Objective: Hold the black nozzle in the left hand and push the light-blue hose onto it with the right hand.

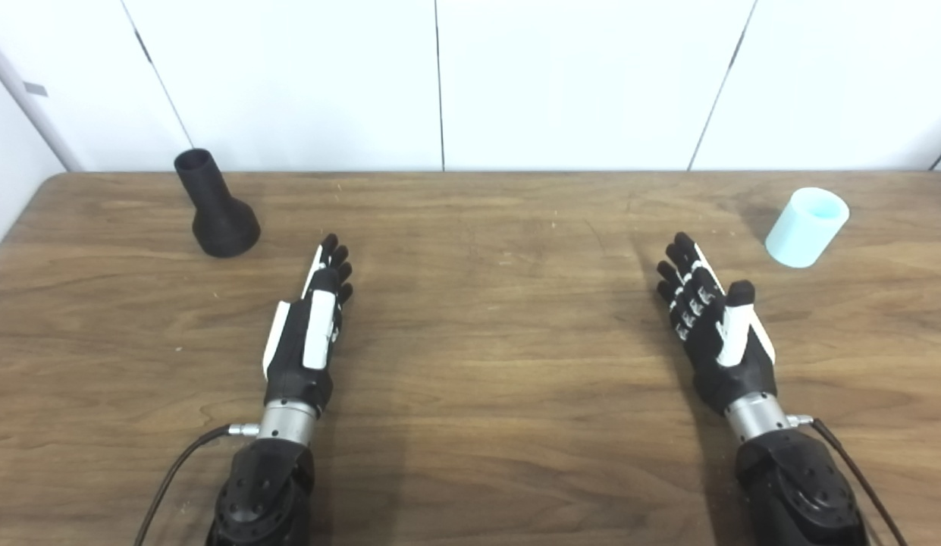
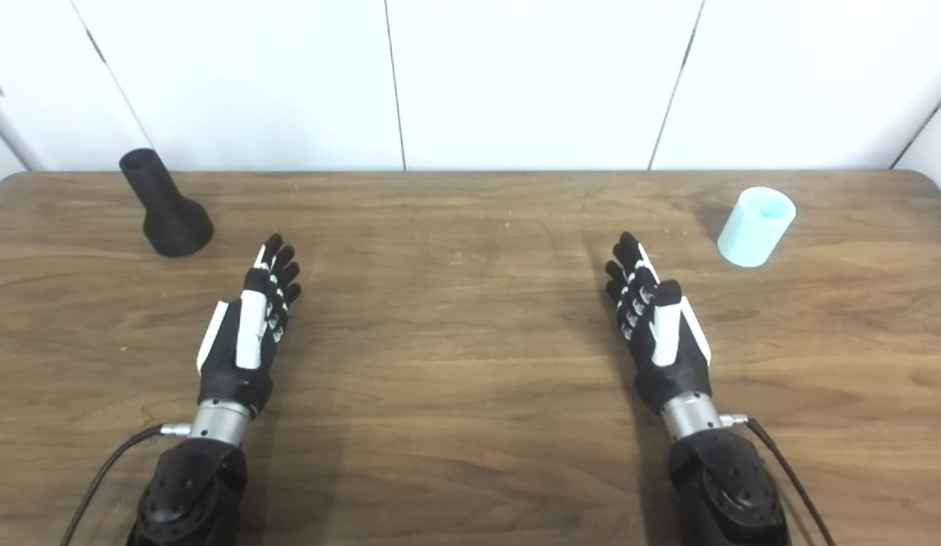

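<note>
left hand (image 1: 307, 334) and right hand (image 1: 713, 326) both released, fingers stretched out, holding nothing, low over the bare middle of the worktop (image 1: 485, 364). by the look of it, still the opening step: next calls for reaching left-forward to the black nozzle (image 1: 218, 206), standing wide end down at the far left, then right-forward to the light-blue hose (image 1: 807, 227) at the far right. one nozzle, one hose piece, two hands.
</note>
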Controlling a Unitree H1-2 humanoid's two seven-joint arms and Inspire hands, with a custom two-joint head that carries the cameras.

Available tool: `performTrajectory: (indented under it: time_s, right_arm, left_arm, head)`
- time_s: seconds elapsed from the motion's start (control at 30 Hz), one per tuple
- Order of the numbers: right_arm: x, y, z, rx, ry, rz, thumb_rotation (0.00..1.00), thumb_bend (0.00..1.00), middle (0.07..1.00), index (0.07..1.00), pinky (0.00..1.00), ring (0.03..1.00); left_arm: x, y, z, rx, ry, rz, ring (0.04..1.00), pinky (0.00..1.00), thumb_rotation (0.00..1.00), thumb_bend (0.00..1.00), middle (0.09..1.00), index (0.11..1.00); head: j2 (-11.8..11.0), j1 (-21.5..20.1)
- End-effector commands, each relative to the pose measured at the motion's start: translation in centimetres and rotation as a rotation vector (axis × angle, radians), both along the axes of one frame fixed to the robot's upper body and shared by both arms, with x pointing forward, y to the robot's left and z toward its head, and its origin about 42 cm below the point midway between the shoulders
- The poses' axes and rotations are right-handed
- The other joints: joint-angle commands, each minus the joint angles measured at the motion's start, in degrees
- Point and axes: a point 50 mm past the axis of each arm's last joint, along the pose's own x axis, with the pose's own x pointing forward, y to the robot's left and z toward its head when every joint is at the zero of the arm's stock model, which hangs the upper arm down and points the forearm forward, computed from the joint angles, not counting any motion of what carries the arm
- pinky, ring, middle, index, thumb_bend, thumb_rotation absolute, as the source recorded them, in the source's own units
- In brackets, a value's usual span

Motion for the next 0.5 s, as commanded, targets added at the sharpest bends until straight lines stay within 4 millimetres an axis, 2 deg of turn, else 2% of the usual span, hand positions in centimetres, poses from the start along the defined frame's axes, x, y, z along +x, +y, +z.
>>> performTrajectory:
  time_s: [0.0,0.23,0.3,0.33,0.4,0.43,0.47]
  right_arm:
    - [0.3,-0.3,0.7,0.003,-0.046,0.019,1.0,0.77,1.0,1.0,1.0,1.0]
    - [-0.1,-1.4,-0.8,0.006,-0.041,0.018,1.0,0.77,1.0,1.0,1.0,1.0]
    - [-0.2,-1.8,-1.3,0.006,-0.041,0.017,1.0,0.77,1.0,1.0,1.0,1.0]
    - [-0.2,-2.0,-1.5,0.006,-0.041,0.017,1.0,0.77,1.0,1.0,1.0,1.0]
    - [-0.3,-2.2,-1.9,0.007,-0.041,0.017,1.0,0.76,1.0,1.0,1.0,1.0]
    - [-0.3,-2.4,-2.2,0.007,-0.04,0.018,1.0,0.76,1.0,1.0,1.0,1.0]
    - [-0.4,-2.5,-2.4,0.008,-0.039,0.019,1.0,0.76,1.0,1.0,1.0,1.0]
  left_arm:
    - [0.7,-0.6,1.5,0.003,-0.079,-0.009,1.0,1.0,1.0,0.85,1.0,1.0]
    - [0.2,-1.5,0.5,0.016,-0.076,-0.001,1.0,1.0,1.0,0.84,1.0,1.0]
    - [0.2,-1.5,0.2,0.019,-0.077,0.006,1.0,1.0,1.0,0.84,1.0,1.0]
    - [0.1,-1.6,0.1,0.019,-0.078,0.011,1.0,1.0,1.0,0.84,1.0,1.0]
    - [0.1,-1.6,0.1,0.019,-0.084,0.02,1.0,1.0,1.0,0.83,1.0,1.0]
    - [0.1,-1.5,0.0,0.02,-0.087,0.028,1.0,1.0,1.0,0.83,1.0,1.0]
    - [0.1,-1.3,-0.2,0.021,-0.091,0.037,1.0,1.0,1.0,0.82,1.0,1.0]
  head:
    - [-0.8,0.6]
    - [-5.0,4.8]
    - [-5.2,5.0]
    - [-6.7,5.9]
    - [-6.7,6.0]
    - [-8.2,6.6]
    - [-8.3,6.7]
